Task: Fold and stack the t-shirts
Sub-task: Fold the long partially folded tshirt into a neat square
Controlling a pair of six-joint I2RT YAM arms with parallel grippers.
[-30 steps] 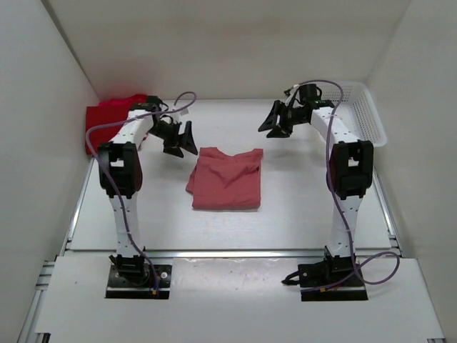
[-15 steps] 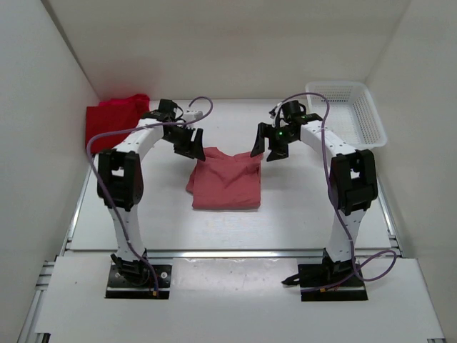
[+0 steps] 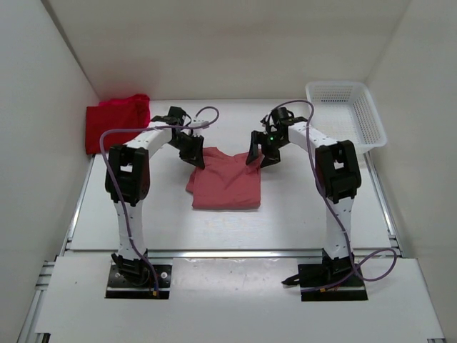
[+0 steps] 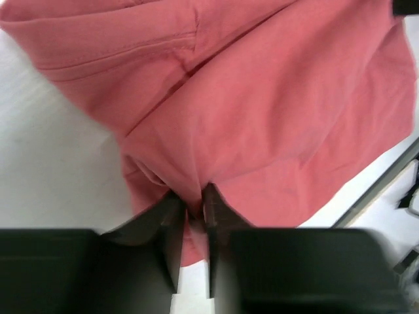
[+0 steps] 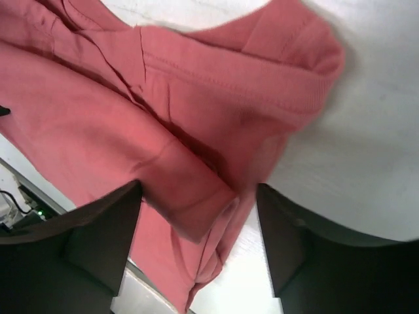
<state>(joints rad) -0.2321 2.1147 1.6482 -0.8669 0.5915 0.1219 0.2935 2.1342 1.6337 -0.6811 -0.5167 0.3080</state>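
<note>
A faded salmon pink t-shirt (image 3: 227,181) lies partly folded in the middle of the table. My left gripper (image 3: 198,157) sits at its far left corner; in the left wrist view the left gripper (image 4: 192,208) is shut on a pinch of the salmon t-shirt (image 4: 275,111). My right gripper (image 3: 259,156) is at the far right corner. In the right wrist view the right gripper (image 5: 198,203) stands open, its jaws straddling the sleeve edge of the salmon t-shirt (image 5: 196,111). A folded bright red t-shirt (image 3: 114,120) rests at the far left by the wall.
A white mesh basket (image 3: 348,111) stands at the far right corner of the table. White walls close in on the left, back and right. Purple cables loop over both arms.
Both arms came inward and down onto the salmon t-shirt's far corners. The left gripper closed on the cloth. The right gripper's jaws now straddle the sleeve edge.
</note>
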